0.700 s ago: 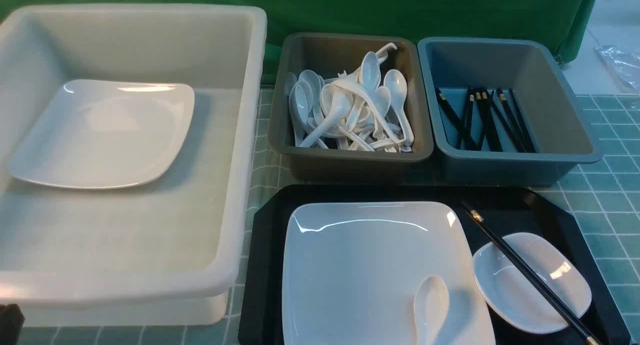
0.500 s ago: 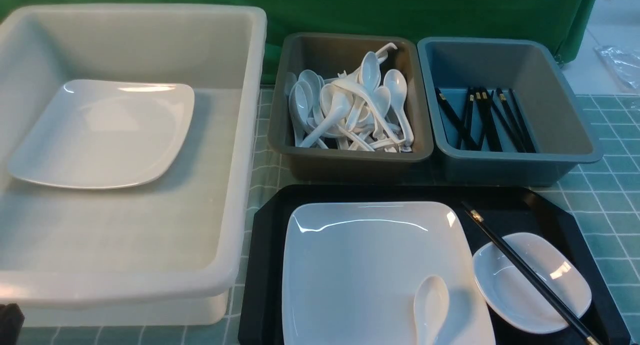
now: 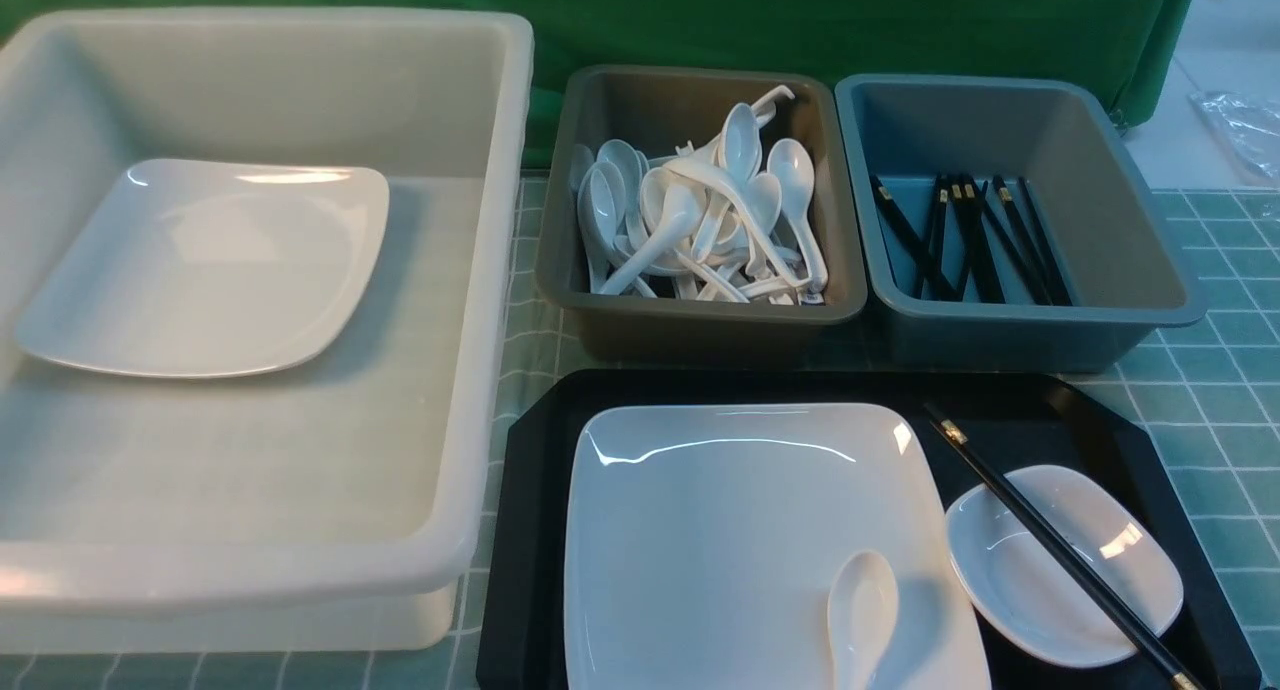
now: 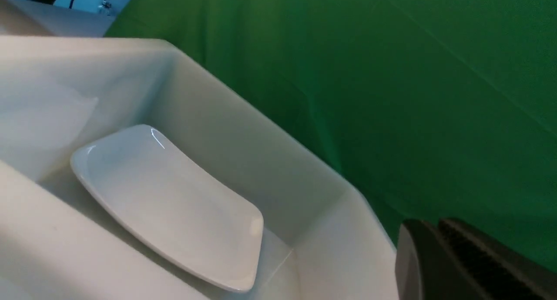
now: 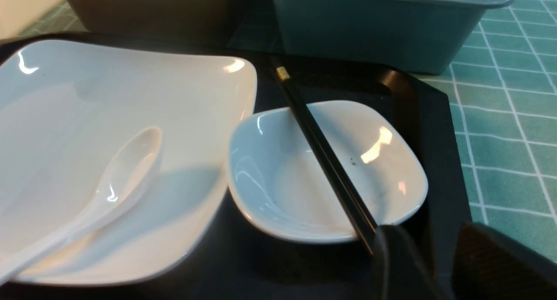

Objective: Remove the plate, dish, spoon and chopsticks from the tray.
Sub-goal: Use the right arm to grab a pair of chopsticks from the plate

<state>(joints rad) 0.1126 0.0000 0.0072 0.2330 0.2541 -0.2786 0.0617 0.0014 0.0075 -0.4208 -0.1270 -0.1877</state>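
The tray (image 3: 530, 530) sits on the tabletop (image 3: 1230, 390), nearest the robot, and carries all four items. The plate (image 3: 720, 530) fills its left and middle, and the spoon (image 3: 860, 610) lies in the plate's near right part, bowl pointing away. The dish (image 3: 1010, 570) is just beside the plate on the right. The chopsticks (image 3: 1050, 537) lie slantwise across the dish, gold-banded end on the tray floor farther back.

The right tool (image 5: 431, 248) hangs low at the dish's near edge, its jaws apart with nothing between them; one finger (image 5: 400, 265) hides the chopsticks' tip.

The left tool (image 4: 435, 248) is closed on nothing, just on the near side of the bin (image 4: 217, 117), where a second plate (image 4: 174, 204) lies.
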